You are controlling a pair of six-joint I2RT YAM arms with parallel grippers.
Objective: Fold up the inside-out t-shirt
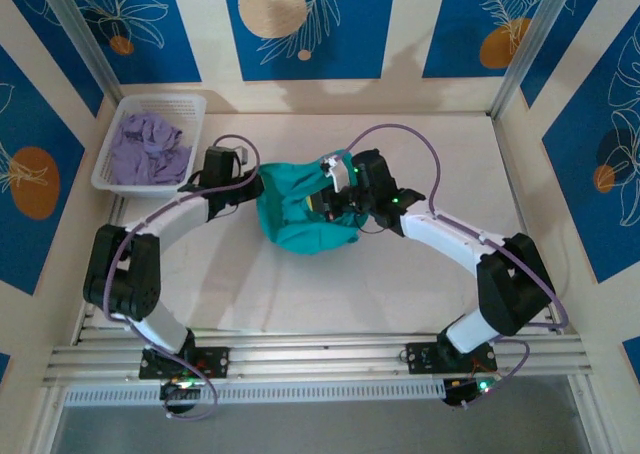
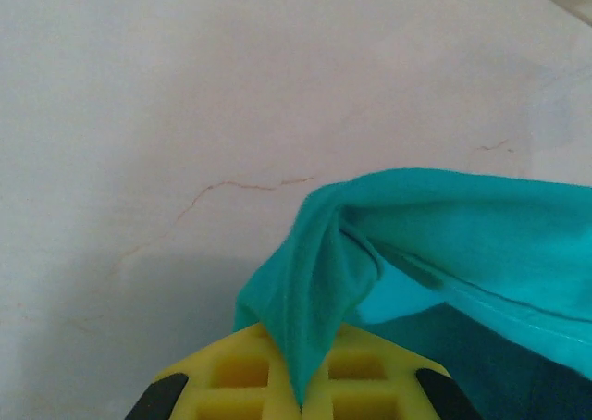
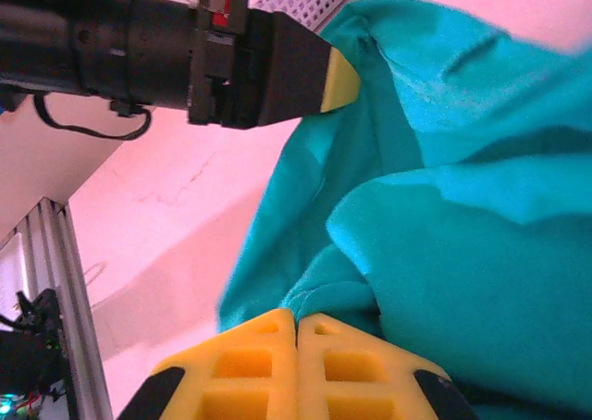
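Observation:
The teal-green inside-out t-shirt (image 1: pixel 300 214) hangs bunched between my two grippers over the middle of the table. My left gripper (image 1: pixel 258 186) is shut on its left edge; in the left wrist view a fold of teal cloth (image 2: pixel 319 281) runs down between the closed yellow pads (image 2: pixel 240 374) of the left gripper (image 2: pixel 303 403). My right gripper (image 1: pixel 335 196) is shut on the shirt's right side; in the right wrist view the right gripper (image 3: pixel 297 320) pinches a rolled hem (image 3: pixel 342 286) at its tips. The left gripper (image 3: pixel 340 78) also appears there, nipping the shirt's far edge.
A white plastic basket (image 1: pixel 190 106) at the back left holds a pale lavender-purple garment (image 1: pixel 148 146). Bare cream tabletop (image 1: pixel 450 164) surrounds the shirt. The aluminium rail (image 1: pixel 320 352) carrying both arm bases runs along the near edge.

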